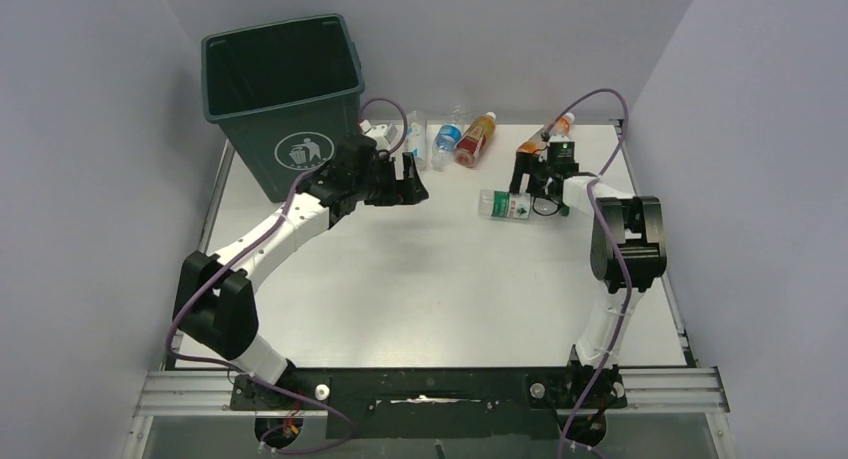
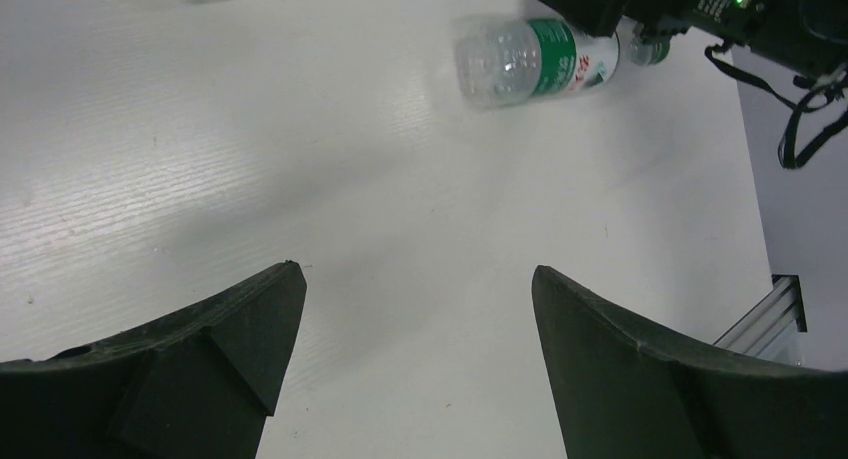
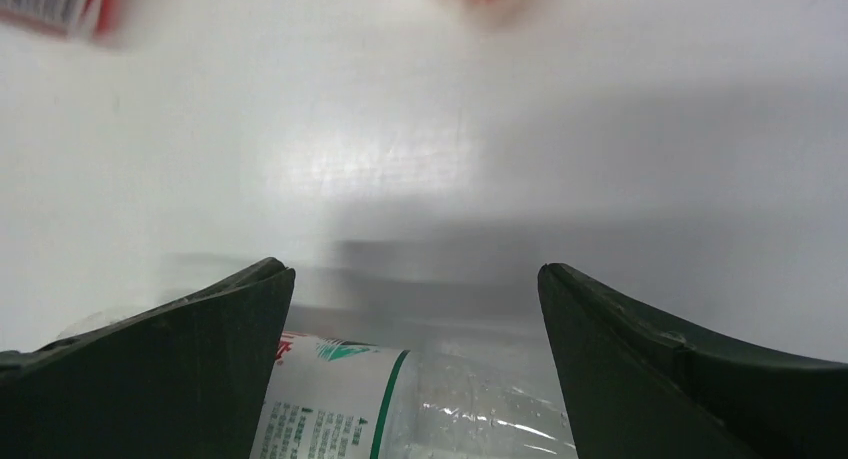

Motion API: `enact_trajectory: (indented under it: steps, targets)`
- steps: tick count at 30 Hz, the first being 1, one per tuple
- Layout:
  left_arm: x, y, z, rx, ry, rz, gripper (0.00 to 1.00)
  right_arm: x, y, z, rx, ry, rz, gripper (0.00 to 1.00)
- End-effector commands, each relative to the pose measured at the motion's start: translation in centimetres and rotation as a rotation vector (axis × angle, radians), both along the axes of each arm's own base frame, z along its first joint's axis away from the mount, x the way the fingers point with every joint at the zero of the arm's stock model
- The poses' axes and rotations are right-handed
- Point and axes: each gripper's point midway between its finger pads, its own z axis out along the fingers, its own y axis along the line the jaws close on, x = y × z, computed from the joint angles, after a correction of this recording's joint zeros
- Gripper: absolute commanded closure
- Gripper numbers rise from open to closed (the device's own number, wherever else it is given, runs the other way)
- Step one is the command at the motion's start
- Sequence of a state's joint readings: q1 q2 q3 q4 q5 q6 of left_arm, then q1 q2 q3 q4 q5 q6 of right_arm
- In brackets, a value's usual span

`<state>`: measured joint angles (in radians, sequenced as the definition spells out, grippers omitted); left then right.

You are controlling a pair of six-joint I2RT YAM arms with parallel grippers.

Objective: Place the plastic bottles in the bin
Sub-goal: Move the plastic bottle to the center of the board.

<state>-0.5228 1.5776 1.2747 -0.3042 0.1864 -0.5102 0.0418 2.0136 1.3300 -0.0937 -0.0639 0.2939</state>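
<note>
right gripper [image 3: 415,271] spread wide, gripping nothing; green-label bottle [image 3: 335,404] lies on its side at bottom centre. left gripper [image 2: 418,271] also open, bottle upper right.

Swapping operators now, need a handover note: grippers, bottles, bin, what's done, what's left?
Grippers: left gripper open and empty, over bare table beside the bin. The right gripper is open, both fingers on the far side of the green-label bottle, which lies on its side, not yet gripped.
Along the far edge: clear bottle, blue-label bottle, orange bottle, second orange bottle.
Done: no bottles visible in the bin, though its interior is dark.
Left: all five visible bottles.
</note>
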Motion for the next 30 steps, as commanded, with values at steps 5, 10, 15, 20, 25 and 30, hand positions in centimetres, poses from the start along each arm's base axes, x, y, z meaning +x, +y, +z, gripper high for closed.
enact_trajectory:
  steps: [5,10,15,20,25,30]
  targets:
    - [0.2,-2.6,1.0,-0.047,-0.059,-0.049,0.15,-5.4,3.2,4.6,-0.007,-0.116,0.081,0.0]
    - [-2.4,-4.5,0.0,-0.074,-0.034,-0.09,0.15,-8.1,2.7,7.2,-0.024,-0.141,0.058,0.01]
    - [-6.0,-6.8,-2.4,-0.08,0.005,-0.15,0.15,-13.1,1.5,9.9,-0.006,-0.072,-0.024,0.02]
    - [-6.1,-7.6,-3.5,-0.086,0.012,-0.167,0.15,-21.2,4.1,9.7,0.226,0.093,-0.074,0.02]
    - [-6.0,-7.9,-3.1,-0.092,-0.003,-0.174,0.15,-28.6,6.9,8.3,0.415,0.254,-0.147,0.02]
    - [-6.3,-8.4,-3.2,-0.118,0.002,-0.187,0.15,-31.4,6.8,7.8,0.471,0.228,-0.233,0.02]
